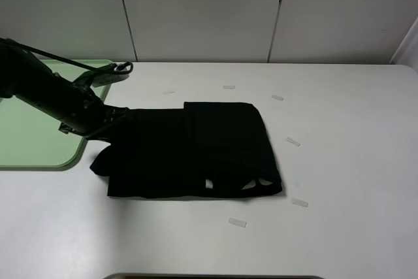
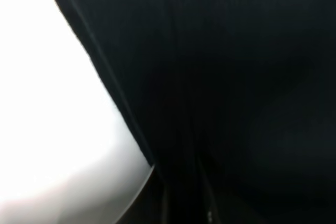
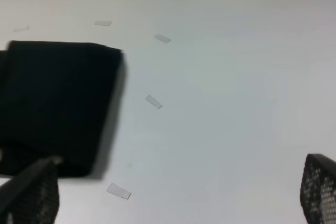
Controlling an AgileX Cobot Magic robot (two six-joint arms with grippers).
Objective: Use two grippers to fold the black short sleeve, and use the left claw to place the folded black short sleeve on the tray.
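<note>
Starting at the tray: light green, no cloth on it yet. Right by the tray's near corner, the left claw, reaching out from over the tray to the closest edge of the black short sleeve. Pinched together, and probably clamped on that edge of cloth, though hard to be sure with the left wrist view just a wall of black fabric up close. Folded into a rough rectangle on the white table, just beside the tray, long axis running straight away from the tray. So: shirt on one side of the claw, tray directly on the other. Looks like a short haul back toward the tray. Way past the shirt's far end from the tray, the right gripper, fingers wide apart, nothing between them, clearly the farther arm.
</note>
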